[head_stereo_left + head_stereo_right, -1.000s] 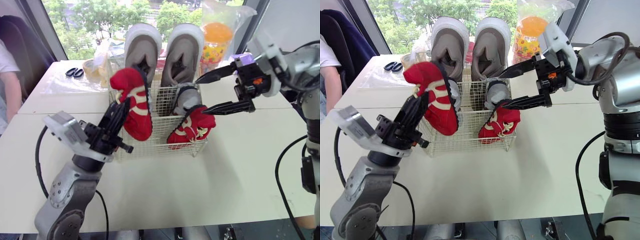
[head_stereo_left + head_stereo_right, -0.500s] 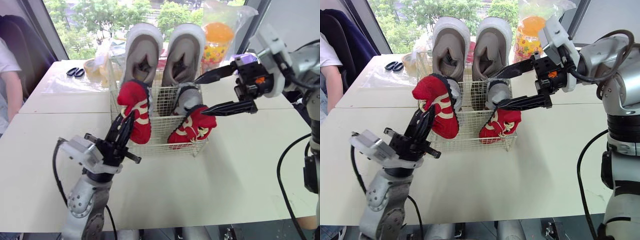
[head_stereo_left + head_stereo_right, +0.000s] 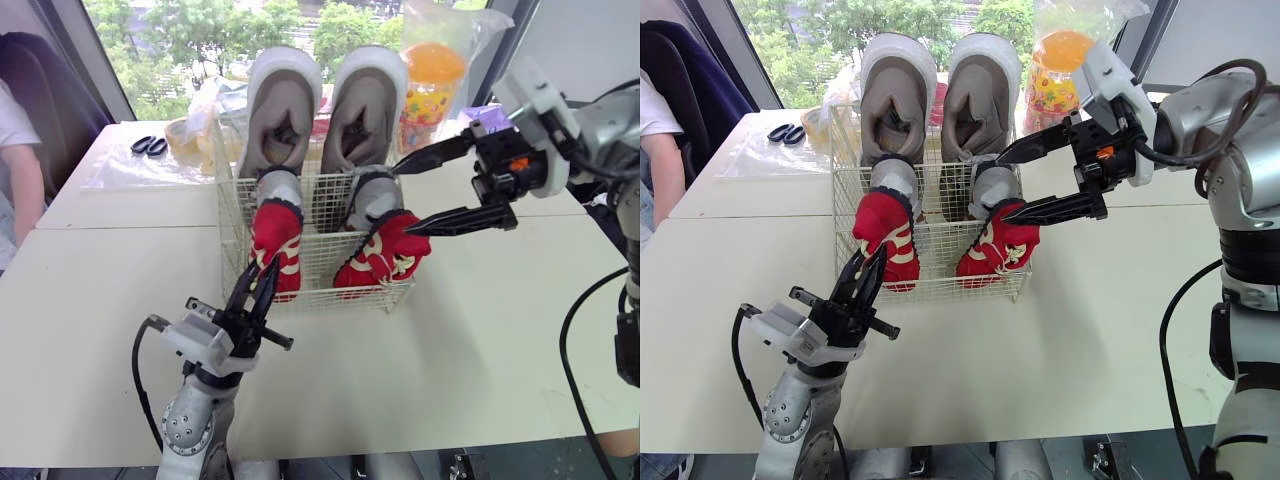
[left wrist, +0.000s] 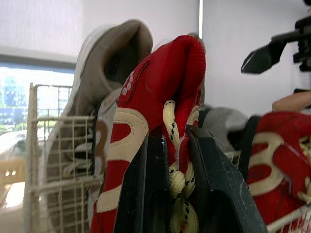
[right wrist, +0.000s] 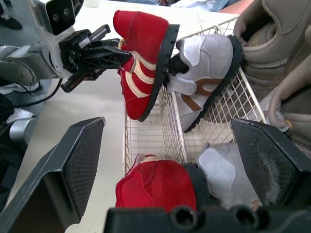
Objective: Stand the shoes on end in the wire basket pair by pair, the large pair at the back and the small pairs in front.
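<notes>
Nearest me, the left pincer (image 3: 260, 283) is clamped on the laces of a red shoe (image 3: 276, 235), held on end at about 7 o'clock in the wire basket (image 3: 232, 200). Whether it rests on the bottom I cannot tell. The second red shoe (image 3: 385, 255) leans tilted at 5 o'clock, with the right pincer (image 3: 405, 194) spread wide and empty just above it. Behind stand two small grey shoes (image 3: 372, 195), then the large grey pair (image 3: 365, 100) at 12 o'clock. I'd say it's nearly done: what's left is to let go and straighten the reds.
</notes>
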Tool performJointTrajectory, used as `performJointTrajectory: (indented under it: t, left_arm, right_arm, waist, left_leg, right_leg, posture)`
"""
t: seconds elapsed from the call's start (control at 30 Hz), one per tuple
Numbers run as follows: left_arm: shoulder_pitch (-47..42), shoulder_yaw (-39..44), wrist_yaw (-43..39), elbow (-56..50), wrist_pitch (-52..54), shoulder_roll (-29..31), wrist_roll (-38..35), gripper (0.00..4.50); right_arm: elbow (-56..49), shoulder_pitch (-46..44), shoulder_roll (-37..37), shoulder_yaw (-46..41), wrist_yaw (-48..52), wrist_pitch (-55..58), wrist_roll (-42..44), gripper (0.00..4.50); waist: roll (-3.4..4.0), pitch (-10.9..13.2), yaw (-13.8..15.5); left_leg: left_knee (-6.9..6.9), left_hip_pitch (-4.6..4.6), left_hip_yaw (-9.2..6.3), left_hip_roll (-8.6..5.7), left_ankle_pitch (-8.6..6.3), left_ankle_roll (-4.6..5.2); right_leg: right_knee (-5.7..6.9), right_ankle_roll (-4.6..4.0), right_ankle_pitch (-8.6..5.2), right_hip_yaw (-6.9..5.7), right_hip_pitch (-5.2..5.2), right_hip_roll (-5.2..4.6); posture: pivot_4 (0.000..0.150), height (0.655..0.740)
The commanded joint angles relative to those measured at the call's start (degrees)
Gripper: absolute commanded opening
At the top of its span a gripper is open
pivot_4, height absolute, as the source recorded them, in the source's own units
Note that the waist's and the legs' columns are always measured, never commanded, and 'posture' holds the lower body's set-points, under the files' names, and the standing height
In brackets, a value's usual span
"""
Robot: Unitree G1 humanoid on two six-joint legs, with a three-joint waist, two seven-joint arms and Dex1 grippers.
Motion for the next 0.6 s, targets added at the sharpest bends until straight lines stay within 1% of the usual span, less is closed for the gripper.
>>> performJointTrajectory:
  t: [0.03, 0.13, 0.17, 0.2, 0.23, 0.33, 0.4, 0.47, 0.53, 0.6]
  left_arm:
    - [4.24, 0.18, -0.67, -2.37, 1.06, 2.20, -0.44, 0.03]
    - [8.18, 0.52, -1.05, -4.22, 3.78, 4.69, -1.70, 0.03]
    - [9.12, 0.64, -1.30, -4.81, 4.26, 5.44, -2.25, 1.05]
    - [10.19, 0.74, -1.90, -5.48, 4.46, 6.47, -2.89, 1.31]
    - [11.29, 0.95, -2.45, -6.10, 4.43, 7.38, -3.52, 1.88]
    - [13.90, 2.03, -3.41, -7.63, 4.77, 9.51, -5.03, 3.40]
    - [17.72, 4.99, -6.54, -9.55, 6.45, 13.99, -8.27, 4.34]
    - [20.83, 7.69, -8.92, -10.97, 7.97, 17.67, -11.26, 4.43]
    - [23.86, 14.43, -12.69, -12.07, 11.59, 23.78, -17.51, 4.43]
    - [24.42, 22.39, -15.51, -11.72, 15.56, 29.36, -22.94, 4.43]
  right_arm:
    - [-0.47, -1.92, -0.49, -1.11, -0.22, -1.10, -0.35, 4.50]
    - [0.20, -1.77, 0.00, -1.03, -0.43, -2.04, -0.76, 4.50]
    - [0.40, -1.72, 0.16, -1.04, -0.47, -2.35, -0.88, 4.50]
    - [0.63, -1.66, 0.35, -1.07, -0.50, -2.75, -0.99, 4.50]
    - [0.77, -1.56, 0.55, -1.10, -0.60, -3.13, -1.11, 4.50]
    - [0.96, -1.30, 0.95, -1.21, -0.78, -3.89, -1.35, 4.50]
    - [1.71, -1.11, 1.47, -1.29, -0.87, -5.02, -1.70, 4.50]
    - [2.01, -0.73, 1.67, -1.40, -0.94, -5.95, -1.96, 4.50]
    - [2.42, -0.39, 1.69, -1.57, -1.04, -6.85, -2.20, 4.50]
    - [2.67, 0.09, 1.28, -2.16, -1.21, -7.52, -2.25, 4.50]
  waist:
    - [0.02, -0.01, -0.13]
    - [0.11, -0.05, -0.29]
    - [0.12, -0.05, -0.31]
    - [0.20, -0.06, -0.28]
    - [0.22, -0.05, -0.26]
    - [0.25, -0.03, -0.11]
    - [0.25, -0.03, -0.08]
    - [0.27, -0.02, -0.26]
    - [0.31, 0.00, -0.37]
    - [0.33, 0.02, -0.35]
  left_leg:
    - [-0.01, 0.00, 0.03, 0.01, -0.03, 0.05]
    - [-0.07, 0.00, 0.12, 0.04, -0.11, 0.16]
    - [-0.08, 0.00, 0.13, 0.06, -0.13, 0.19]
    - [-0.09, 0.00, 0.15, 0.13, -0.15, 0.23]
    - [-0.11, 0.00, 0.16, 0.19, -0.16, 0.24]
    - [-0.09, -0.02, 0.19, 0.20, -0.16, 0.24]
    - [-0.06, -0.03, 0.19, 0.22, -0.16, 0.23]
    - [-0.06, -0.04, 0.23, 0.29, -0.17, 0.22]
    - [-0.10, -0.04, 0.31, 0.32, -0.17, 0.22]
    - [-0.10, -0.09, 0.37, 0.41, -0.17, 0.22]
  right_leg:
    - [-0.01, 0.00, 0.00, 0.00, 0.00, 0.00]
    - [-0.02, 0.00, 0.00, 0.04, -0.08, 0.00]
    - [-0.02, 0.00, 0.00, 0.04, -0.10, 0.03]
    - [-0.02, 0.00, -0.01, 0.05, -0.10, 0.03]
    - [-0.03, 0.00, -0.01, 0.05, -0.12, 0.03]
    - [-0.03, -0.01, -0.01, 0.05, -0.17, 0.03]
    - [-0.03, -0.01, -0.01, 0.05, -0.17, 0.02]
    - [-0.04, -0.02, -0.02, 0.06, -0.20, 0.03]
    - [-0.04, -0.02, -0.02, 0.10, -0.27, 0.03]
    - [-0.01, -0.03, -0.02, 0.12, -0.39, 0.11]
  posture:
    - [0.150, 0.7400]
    - [0.150, 0.7400]
    - [0.150, 0.7400]
    - [0.150, 0.7400]
    - [0.150, 0.7400]
    - [0.150, 0.7400]
    - [0.150, 0.7400]
    - [0.150, 0.7400]
    - [0.150, 0.7400]
    - [0.150, 0.7400]
